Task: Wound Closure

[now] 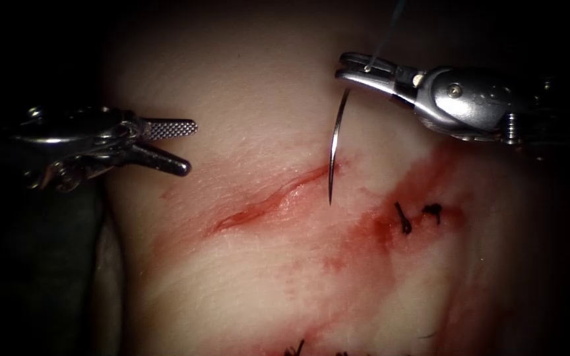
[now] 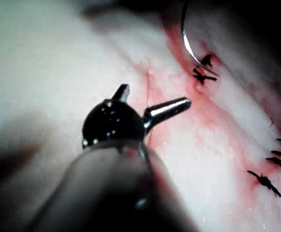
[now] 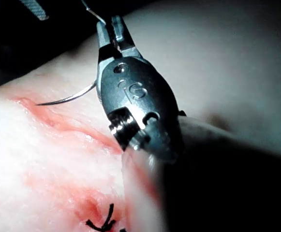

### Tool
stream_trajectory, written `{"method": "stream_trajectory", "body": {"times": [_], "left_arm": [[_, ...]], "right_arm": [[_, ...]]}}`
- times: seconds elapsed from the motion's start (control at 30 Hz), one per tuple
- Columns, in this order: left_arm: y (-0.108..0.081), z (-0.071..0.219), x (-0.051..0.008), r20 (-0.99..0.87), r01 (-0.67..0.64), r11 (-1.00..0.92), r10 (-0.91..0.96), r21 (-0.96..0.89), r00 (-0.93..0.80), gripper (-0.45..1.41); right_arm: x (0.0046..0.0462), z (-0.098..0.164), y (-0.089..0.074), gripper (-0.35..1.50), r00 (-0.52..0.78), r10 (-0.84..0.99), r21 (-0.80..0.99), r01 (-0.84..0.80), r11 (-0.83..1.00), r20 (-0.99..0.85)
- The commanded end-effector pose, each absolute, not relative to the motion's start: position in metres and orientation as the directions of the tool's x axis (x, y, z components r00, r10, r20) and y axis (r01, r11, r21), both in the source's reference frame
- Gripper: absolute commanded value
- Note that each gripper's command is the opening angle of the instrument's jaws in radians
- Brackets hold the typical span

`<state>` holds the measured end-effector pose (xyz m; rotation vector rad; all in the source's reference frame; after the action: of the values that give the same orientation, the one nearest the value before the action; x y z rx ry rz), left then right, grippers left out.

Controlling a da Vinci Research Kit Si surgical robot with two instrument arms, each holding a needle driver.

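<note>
Right pincer (image 1: 349,68) clamped on the needle (image 1: 335,146) near its thread end; the curve hangs below it, point just over the cut (image 1: 268,201), not in the tissue (image 1: 245,277), seemingly poised for a bite. Thread (image 1: 385,36) rises above. Left pincer (image 1: 178,146) open, empty, well apart.

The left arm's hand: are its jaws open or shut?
Open: the left hand shows two jaws spread apart, nothing between them; left wrist view agrees.

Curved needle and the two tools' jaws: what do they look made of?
Thin curved needle, held near its blunt end by the shut right tool above the cut: polished steel, by its glints. Open, empty left tool: bright metal with a cross-hatched inner face.
</note>
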<state>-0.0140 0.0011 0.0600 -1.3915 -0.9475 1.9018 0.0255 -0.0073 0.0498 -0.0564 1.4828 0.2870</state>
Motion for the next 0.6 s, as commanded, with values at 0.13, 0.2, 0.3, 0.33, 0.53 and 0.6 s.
{"method": "stream_trajectory", "body": {"times": [0.13, 0.2, 0.3, 0.33, 0.53, 0.6], "left_arm": [[-0.0011, 0.0600, -0.0151, -0.510, -0.012, -0.552, 0.778, -0.834, -0.366, 0.59], [-0.0033, 0.0601, -0.0166, -0.434, -0.004, -0.476, 0.805, -0.879, -0.405, 0.12], [-0.0040, 0.0603, -0.0177, -0.442, 0.021, -0.480, 0.790, -0.877, -0.425, 0.12], [-0.0046, 0.0606, -0.0187, -0.448, 0.025, -0.489, 0.777, -0.872, -0.443, 0.00], [-0.0069, 0.0636, -0.0213, -0.298, -0.188, -0.408, 0.852, -0.894, -0.431, -0.35], [-0.0068, 0.0642, -0.0216, -0.299, -0.199, -0.413, 0.850, -0.888, -0.433, -0.36]], "right_arm": [[0.0273, 0.0491, -0.0072, -0.35, 0.038, 0.125, 0.113, -0.237, 0.965, -0.991], [0.0281, 0.0491, -0.0071, -0.35, 0.010, 0.113, 0.109, -0.198, 0.974, -0.994], [0.0286, 0.0493, -0.0071, -0.35, -0.028, 0.147, 0.149, -0.132, 0.980, -0.989], [0.0290, 0.0495, -0.0072, -0.35, -0.048, 0.219, 0.222, -0.090, 0.971, -0.975], [0.0309, 0.0503, -0.0062, -0.35, -0.119, 0.130, 0.130, 0.011, 0.991, -0.984], [0.0315, 0.0506, -0.0062, -0.35, -0.124, 0.065, 0.065, 0.008, 0.998, -0.990]]}}
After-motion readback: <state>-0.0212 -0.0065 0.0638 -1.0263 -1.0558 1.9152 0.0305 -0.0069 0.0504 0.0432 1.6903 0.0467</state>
